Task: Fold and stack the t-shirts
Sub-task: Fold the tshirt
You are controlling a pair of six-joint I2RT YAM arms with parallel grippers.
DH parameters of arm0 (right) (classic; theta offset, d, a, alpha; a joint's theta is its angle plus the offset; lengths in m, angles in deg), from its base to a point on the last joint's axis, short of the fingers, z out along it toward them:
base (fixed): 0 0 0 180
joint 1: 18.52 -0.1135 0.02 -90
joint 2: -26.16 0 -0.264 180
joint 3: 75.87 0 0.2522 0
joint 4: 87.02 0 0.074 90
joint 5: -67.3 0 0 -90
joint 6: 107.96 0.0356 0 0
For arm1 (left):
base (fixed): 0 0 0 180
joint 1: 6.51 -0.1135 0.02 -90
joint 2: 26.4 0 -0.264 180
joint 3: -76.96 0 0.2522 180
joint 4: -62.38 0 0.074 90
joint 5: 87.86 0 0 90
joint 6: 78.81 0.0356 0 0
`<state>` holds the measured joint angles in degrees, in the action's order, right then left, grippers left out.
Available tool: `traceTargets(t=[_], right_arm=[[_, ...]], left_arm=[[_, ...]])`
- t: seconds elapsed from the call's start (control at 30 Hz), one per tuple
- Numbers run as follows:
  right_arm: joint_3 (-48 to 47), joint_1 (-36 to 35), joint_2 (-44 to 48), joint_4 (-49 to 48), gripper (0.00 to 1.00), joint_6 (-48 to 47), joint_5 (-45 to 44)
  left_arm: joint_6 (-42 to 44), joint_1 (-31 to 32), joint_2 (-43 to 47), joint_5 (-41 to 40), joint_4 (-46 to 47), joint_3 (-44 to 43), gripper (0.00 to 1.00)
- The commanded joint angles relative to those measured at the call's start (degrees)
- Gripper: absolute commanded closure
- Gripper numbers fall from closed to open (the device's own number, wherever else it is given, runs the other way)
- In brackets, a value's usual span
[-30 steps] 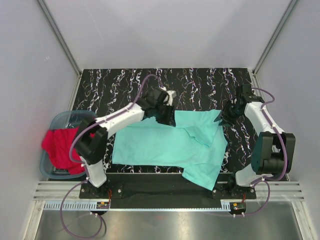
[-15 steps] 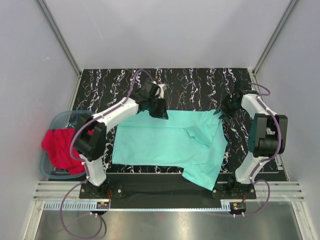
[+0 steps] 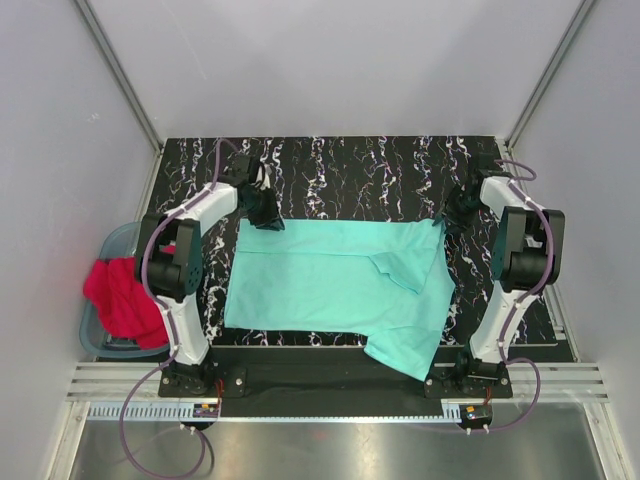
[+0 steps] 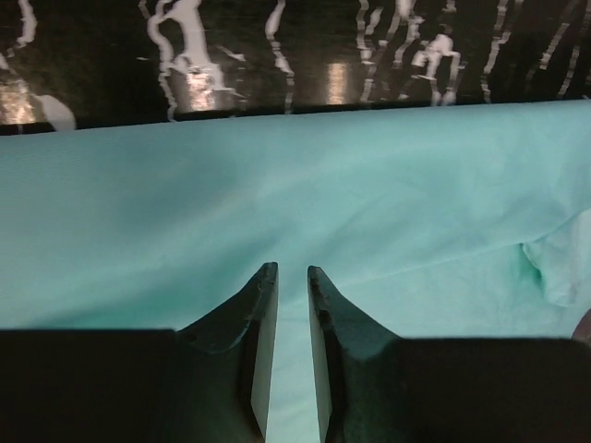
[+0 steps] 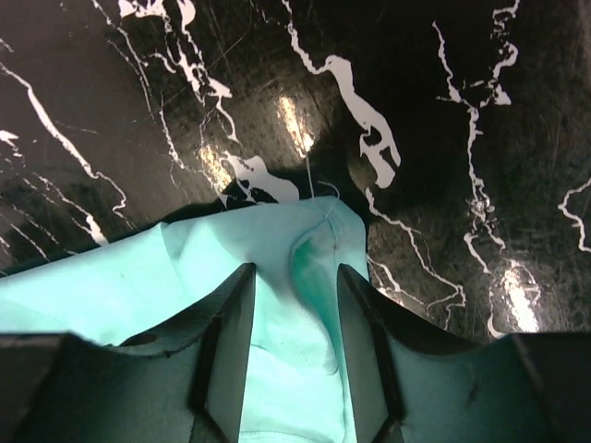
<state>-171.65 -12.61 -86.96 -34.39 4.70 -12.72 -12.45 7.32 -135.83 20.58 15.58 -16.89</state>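
Observation:
The mint-teal t-shirt (image 3: 330, 280) lies spread on the black marble table, its far edge straight between both grippers. My left gripper (image 3: 262, 208) is at the shirt's far left corner. In the left wrist view the jaws (image 4: 286, 269) stand almost together over the teal cloth (image 4: 295, 185). My right gripper (image 3: 450, 215) is at the far right corner. In the right wrist view its jaws (image 5: 295, 269) stand open around a bunched fold of the shirt (image 5: 286, 249). The red t-shirt (image 3: 120, 295) hangs crumpled over the tub at the left.
The translucent blue-grey tub (image 3: 115, 243) stands off the table's left edge. The near right part of the teal shirt (image 3: 405, 350) hangs over the table's front edge. White walls close in the table (image 3: 360, 170) on three sides.
My left gripper has moved from the middle of the shirt's far edge out to the far left. The right gripper has shifted slightly farther back at its corner.

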Motion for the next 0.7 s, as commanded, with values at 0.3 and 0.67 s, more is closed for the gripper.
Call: traceTargets(t=[0.3,0.67], right_arm=[[-2.7,3.6,-4.9,-2.0,0.93,-0.4,-0.4],[-6.0,3.6,-7.2,-2.2,1.0,-0.2,0.8]], left_arm=[[1.4,-5.4,-5.4,0.0,0.4,-0.9,0.76],[1.5,-6.4,-8.3,-1.7,-0.6,-2.7,0.75]])
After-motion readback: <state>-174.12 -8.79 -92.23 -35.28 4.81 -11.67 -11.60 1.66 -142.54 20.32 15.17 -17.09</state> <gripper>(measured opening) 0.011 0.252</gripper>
